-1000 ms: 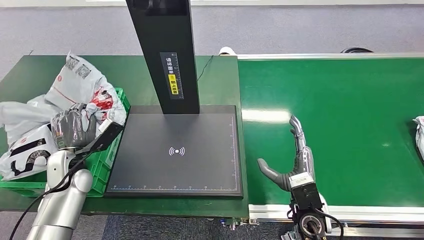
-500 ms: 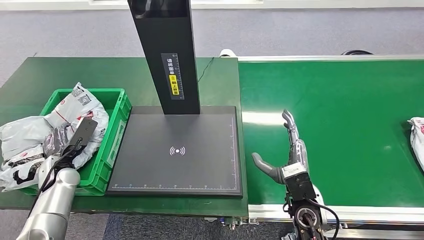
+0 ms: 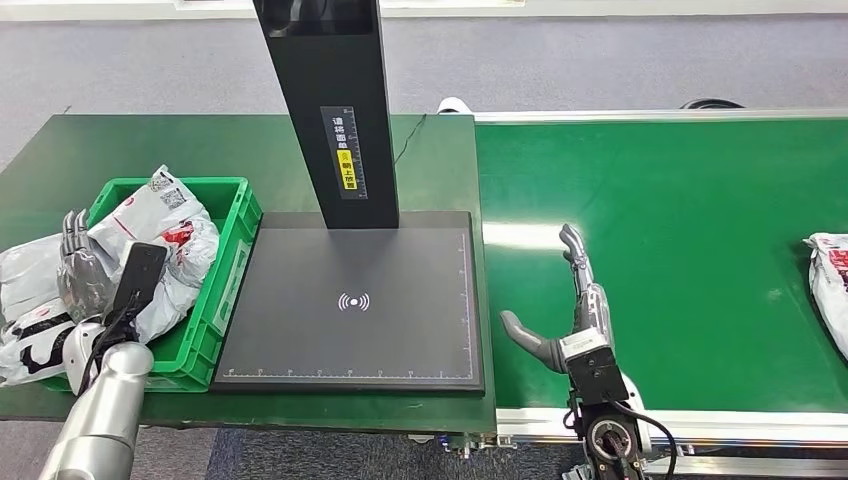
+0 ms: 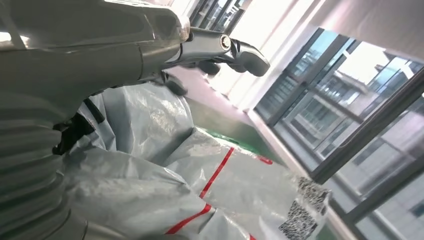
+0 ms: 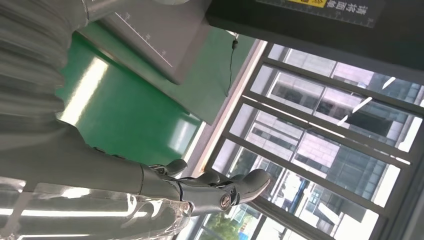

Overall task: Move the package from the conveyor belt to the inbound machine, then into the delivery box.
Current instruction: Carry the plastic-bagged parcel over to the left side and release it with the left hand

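The left hand [image 3: 82,262] has let go, fingers spread above the package [image 3: 160,225] now lying in the green delivery box [image 3: 222,262]; right hand [image 3: 568,305] hovers splayed over open conveyor belt [image 3: 690,200].

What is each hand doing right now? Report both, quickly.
Left hand: open, fingers spread above the grey plastic packages, holding nothing.
Right hand: open over the green conveyor belt.

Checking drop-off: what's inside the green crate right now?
The green crate holds grey-white packages with red print, piled past its near-left rim. The left hand is open above them. The crate's floor is mostly covered.
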`<action>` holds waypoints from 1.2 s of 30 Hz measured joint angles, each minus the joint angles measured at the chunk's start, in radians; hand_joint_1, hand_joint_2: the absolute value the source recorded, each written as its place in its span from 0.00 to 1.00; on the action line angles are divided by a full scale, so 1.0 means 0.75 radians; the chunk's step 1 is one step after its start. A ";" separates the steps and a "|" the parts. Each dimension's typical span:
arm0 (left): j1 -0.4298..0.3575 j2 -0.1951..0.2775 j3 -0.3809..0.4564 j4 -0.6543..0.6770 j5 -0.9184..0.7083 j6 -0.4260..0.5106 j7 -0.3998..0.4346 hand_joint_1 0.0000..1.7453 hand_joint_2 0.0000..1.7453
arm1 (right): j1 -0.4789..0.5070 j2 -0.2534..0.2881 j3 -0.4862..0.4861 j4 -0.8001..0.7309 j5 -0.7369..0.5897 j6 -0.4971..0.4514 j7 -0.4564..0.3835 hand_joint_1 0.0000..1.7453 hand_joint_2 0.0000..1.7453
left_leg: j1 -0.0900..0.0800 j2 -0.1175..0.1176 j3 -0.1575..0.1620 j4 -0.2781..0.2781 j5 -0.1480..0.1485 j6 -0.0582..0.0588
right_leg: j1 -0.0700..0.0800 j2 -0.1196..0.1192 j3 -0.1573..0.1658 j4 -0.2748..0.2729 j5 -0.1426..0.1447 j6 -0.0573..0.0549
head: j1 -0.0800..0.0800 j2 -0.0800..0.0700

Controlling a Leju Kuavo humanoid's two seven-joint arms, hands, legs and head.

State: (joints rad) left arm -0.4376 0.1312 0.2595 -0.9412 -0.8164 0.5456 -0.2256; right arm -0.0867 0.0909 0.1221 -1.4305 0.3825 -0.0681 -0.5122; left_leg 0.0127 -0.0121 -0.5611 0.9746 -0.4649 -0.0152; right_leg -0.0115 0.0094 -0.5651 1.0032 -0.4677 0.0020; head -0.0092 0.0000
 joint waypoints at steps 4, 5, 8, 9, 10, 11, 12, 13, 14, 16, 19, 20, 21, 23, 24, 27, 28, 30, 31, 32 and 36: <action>0.065 -0.019 -0.013 -0.132 0.157 0.129 -0.221 0.00 1.00 | 0.008 -0.001 0.008 0.000 -0.013 -0.010 -0.011 0.00 1.00 | 0.000 0.000 -0.006 0.001 0.000 0.000 | -0.001 0.001 -0.006 0.000 0.000 0.000 | 0.000 0.000; 0.078 -0.024 -0.019 -0.164 0.181 0.150 -0.260 0.00 1.00 | 0.008 -0.001 0.010 0.000 -0.017 -0.012 -0.012 0.00 1.00 | -0.001 0.000 -0.007 0.001 -0.001 0.001 | -0.001 0.001 -0.007 0.000 0.000 0.001 | 0.000 0.000; 0.106 -0.034 -0.034 -0.235 0.202 0.165 -0.287 0.00 1.00 | 0.008 -0.001 0.014 0.000 -0.020 -0.013 -0.013 0.00 1.00 | -0.001 0.000 -0.009 0.001 -0.001 0.001 | -0.001 0.001 -0.009 0.000 0.000 0.001 | 0.000 0.000; 0.112 -0.037 -0.037 -0.252 0.204 0.166 -0.288 0.00 1.00 | 0.008 -0.002 0.014 0.000 -0.020 -0.013 -0.013 0.00 1.00 | -0.001 0.000 -0.009 0.001 -0.001 0.001 | -0.001 0.001 -0.009 0.000 0.000 0.001 | 0.000 0.000; 0.117 -0.040 -0.039 -0.266 0.206 0.166 -0.289 0.00 1.00 | 0.008 -0.002 0.014 0.000 -0.020 -0.014 -0.013 0.00 1.00 | -0.001 0.000 -0.010 0.000 -0.001 0.001 | -0.001 0.001 -0.010 0.000 0.000 0.001 | 0.000 0.000; 0.120 -0.043 -0.040 -0.278 0.206 0.166 -0.290 0.00 1.00 | 0.008 -0.002 0.015 0.000 -0.020 -0.014 -0.013 0.00 1.00 | 0.000 0.000 -0.010 0.000 -0.001 0.001 | -0.001 0.001 -0.010 0.000 0.000 0.001 | 0.000 0.000; 0.123 -0.046 -0.040 -0.287 0.206 0.166 -0.290 0.00 1.00 | 0.008 -0.002 0.015 0.000 -0.020 -0.014 -0.013 0.00 1.00 | 0.000 0.000 -0.010 0.000 -0.001 0.001 | -0.001 0.001 -0.010 0.000 0.000 0.000 | 0.000 0.000; 0.125 -0.048 -0.041 -0.296 0.206 0.166 -0.291 0.00 1.00 | 0.008 -0.002 0.016 0.000 -0.020 -0.014 -0.014 0.00 1.00 | 0.000 0.000 -0.010 0.000 -0.001 0.001 | -0.001 0.001 -0.010 0.000 0.000 0.000 | 0.000 0.000; 0.127 -0.049 -0.041 -0.302 0.206 0.166 -0.291 0.00 1.00 | 0.008 -0.002 0.016 0.000 -0.020 -0.014 -0.014 0.00 1.00 | 0.000 0.000 -0.010 0.000 -0.001 0.001 | -0.001 0.001 -0.010 0.000 0.000 0.000 | 0.000 0.000; 0.131 -0.052 -0.041 -0.312 0.206 0.166 -0.294 0.00 1.00 | 0.008 -0.003 0.018 0.000 -0.020 -0.014 -0.014 0.00 1.00 | 0.000 0.000 -0.010 0.000 -0.001 0.001 | -0.001 0.001 -0.010 0.000 0.000 0.000 | 0.000 0.000; 0.141 -0.060 -0.038 -0.336 0.257 0.174 -0.395 0.00 1.00 | 0.008 -0.004 0.021 0.001 -0.025 -0.017 -0.018 0.00 1.00 | 0.000 0.000 -0.010 0.000 -0.001 0.001 | -0.001 0.001 -0.010 0.000 0.000 0.000 | 0.000 0.000; 0.149 -0.067 -0.036 -0.356 0.301 0.177 -0.465 0.00 1.00 | 0.006 -0.005 0.023 0.002 -0.031 -0.020 -0.023 0.00 1.00 | 0.000 0.000 -0.011 0.000 -0.001 0.001 | -0.001 0.001 -0.010 0.000 0.000 0.000 | 0.000 0.000; 0.160 -0.075 -0.037 -0.385 0.352 0.180 -0.533 0.00 1.00 | 0.004 -0.005 0.026 0.004 -0.040 -0.025 -0.030 0.00 1.00 | 0.000 0.000 -0.011 0.000 -0.001 0.001 | -0.001 0.001 -0.011 0.000 0.000 0.001 | 0.000 0.000; 0.194 -0.086 -0.057 -0.475 0.467 0.182 -0.611 0.00 1.00 | -0.004 -0.006 0.034 0.012 -0.063 -0.036 -0.045 0.00 1.00 | -0.001 0.001 -0.011 0.001 -0.001 0.001 | -0.001 0.002 -0.011 0.000 0.000 0.001 | 0.000 0.000; 0.216 -0.088 -0.082 -0.532 0.527 0.181 -0.624 0.00 1.00 | -0.011 -0.007 0.038 0.018 -0.076 -0.042 -0.052 0.00 1.00 | -0.001 0.001 -0.011 0.001 -0.001 0.001 | -0.001 0.002 -0.012 0.000 0.000 0.001 | 0.000 0.000; 0.278 -0.072 -0.216 -0.700 0.747 0.105 -0.636 0.00 1.00 | -0.038 -0.012 0.045 0.037 -0.111 -0.052 -0.062 0.00 1.00 | -0.001 0.000 -0.012 0.001 -0.002 0.001 | -0.001 0.002 -0.012 -0.001 0.000 0.001 | 0.000 0.000; 0.293 -0.067 -0.269 -0.744 0.835 0.020 -0.637 0.00 1.00 | -0.048 -0.013 0.046 0.042 -0.120 -0.053 -0.063 0.00 1.00 | -0.001 -0.001 -0.012 0.001 -0.002 0.001 | -0.001 0.001 -0.012 -0.001 0.000 0.001 | 0.000 0.000; 0.316 -0.068 -0.362 -0.803 1.015 -0.255 -0.629 0.00 1.00 | -0.064 -0.015 0.046 0.051 -0.141 -0.047 -0.068 0.00 1.00 | -0.001 -0.001 -0.012 0.001 -0.002 0.001 | -0.001 0.000 -0.011 -0.001 0.000 0.001 | 0.000 0.000; 0.325 -0.074 -0.398 -0.817 1.089 -0.417 -0.621 0.00 1.00 | -0.070 -0.015 0.046 0.054 -0.159 -0.036 -0.071 0.00 1.00 | -0.001 -0.001 -0.012 0.001 -0.002 0.001 | -0.001 0.001 -0.011 -0.001 0.000 0.001 | 0.000 0.000; 0.333 -0.083 -0.427 -0.822 1.142 -0.565 -0.610 0.00 1.00 | -0.074 -0.015 0.046 0.056 -0.184 -0.018 -0.074 0.00 1.00 | -0.001 0.000 -0.012 0.001 -0.002 0.001 | -0.001 0.001 -0.011 -0.001 0.000 0.001 | 0.000 0.000; 0.350 -0.124 -0.505 -0.810 1.186 -0.855 -0.584 0.00 1.00 | -0.081 -0.012 0.045 0.061 -0.303 0.073 -0.066 0.00 1.00 | -0.001 0.000 -0.012 0.001 -0.002 0.001 | -0.001 0.002 -0.011 -0.001 0.001 0.001 | 0.000 0.000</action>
State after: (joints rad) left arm -0.1752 0.0385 -0.1191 -1.5490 0.0730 -0.0955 -0.6634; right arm -0.1477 0.0815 0.1560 -1.3851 0.1553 -0.0130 -0.5617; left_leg 0.0123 -0.0118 -0.5698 0.9753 -0.4660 -0.0145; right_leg -0.0124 0.0106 -0.5737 1.0025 -0.4671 0.0027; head -0.0092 0.0000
